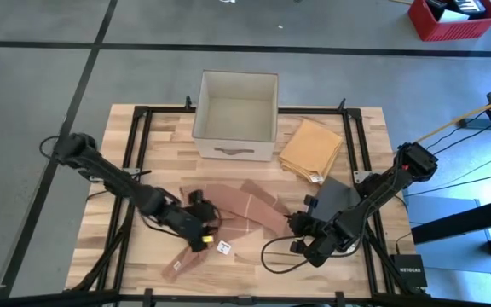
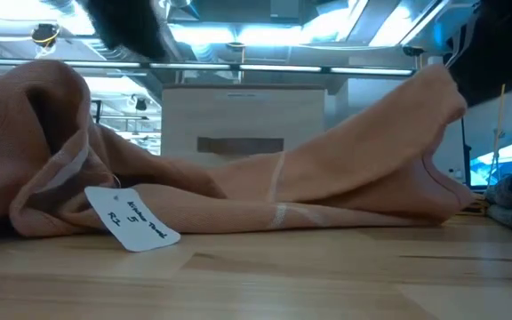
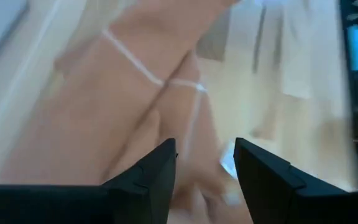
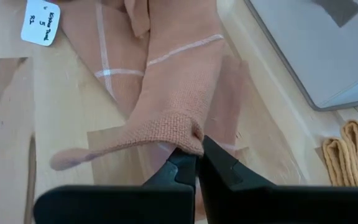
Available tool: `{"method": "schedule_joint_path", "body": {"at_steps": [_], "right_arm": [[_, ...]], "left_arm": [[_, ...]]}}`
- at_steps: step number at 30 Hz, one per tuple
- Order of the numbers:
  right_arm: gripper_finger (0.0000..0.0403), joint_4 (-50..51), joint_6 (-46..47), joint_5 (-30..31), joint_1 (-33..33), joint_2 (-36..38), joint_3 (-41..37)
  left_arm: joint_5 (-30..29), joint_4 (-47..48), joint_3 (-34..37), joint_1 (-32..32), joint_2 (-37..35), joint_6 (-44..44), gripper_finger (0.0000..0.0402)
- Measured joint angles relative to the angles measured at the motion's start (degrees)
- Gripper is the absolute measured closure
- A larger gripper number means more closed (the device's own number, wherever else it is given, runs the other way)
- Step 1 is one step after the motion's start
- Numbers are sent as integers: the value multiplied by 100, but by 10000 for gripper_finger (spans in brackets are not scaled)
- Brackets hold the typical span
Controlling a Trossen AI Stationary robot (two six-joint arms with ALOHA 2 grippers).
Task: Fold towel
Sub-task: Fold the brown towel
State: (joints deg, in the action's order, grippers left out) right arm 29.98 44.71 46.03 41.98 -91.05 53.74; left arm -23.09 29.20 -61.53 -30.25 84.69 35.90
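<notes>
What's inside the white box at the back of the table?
From above, the box looks empty: only its bare pale floor and inner walls show. A thin strip along the near wall is hidden by the rim. In the low view the towel covers its lower front.

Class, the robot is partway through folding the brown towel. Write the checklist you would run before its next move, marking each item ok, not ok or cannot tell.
1. Right gripper pinches the brown towel corner: ok.
2. Left gripper has its fingers apart, nothing between them: ok.
3. Towel lies flat: not ok, it is bunched and creased.
4. Paper tag is clear of the fold: cannot tell.
5. White box stands clear of the towel: ok.
6. Yellow cloth lies apart from the towel: ok.
</notes>
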Motion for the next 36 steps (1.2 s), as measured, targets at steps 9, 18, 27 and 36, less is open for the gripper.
{"method": "schedule_joint_path", "body": {"at_steps": [9,18,27,36], "right_arm": [[394,-11,-2,31,0,0,2],[394,2,-13,34,0,-2,0],[394,638,6,105,67,67,408],[394,2463,37,770,194,557,1657]], "left_arm": [[-51,-456,11,672,1558,-1387,253],[197,-460,13,821,1886,-1560,286],[-103,959,-1026,266,1148,-1071,391],[-1557,2357,-2174,-1263,-554,-1172,397]]}}
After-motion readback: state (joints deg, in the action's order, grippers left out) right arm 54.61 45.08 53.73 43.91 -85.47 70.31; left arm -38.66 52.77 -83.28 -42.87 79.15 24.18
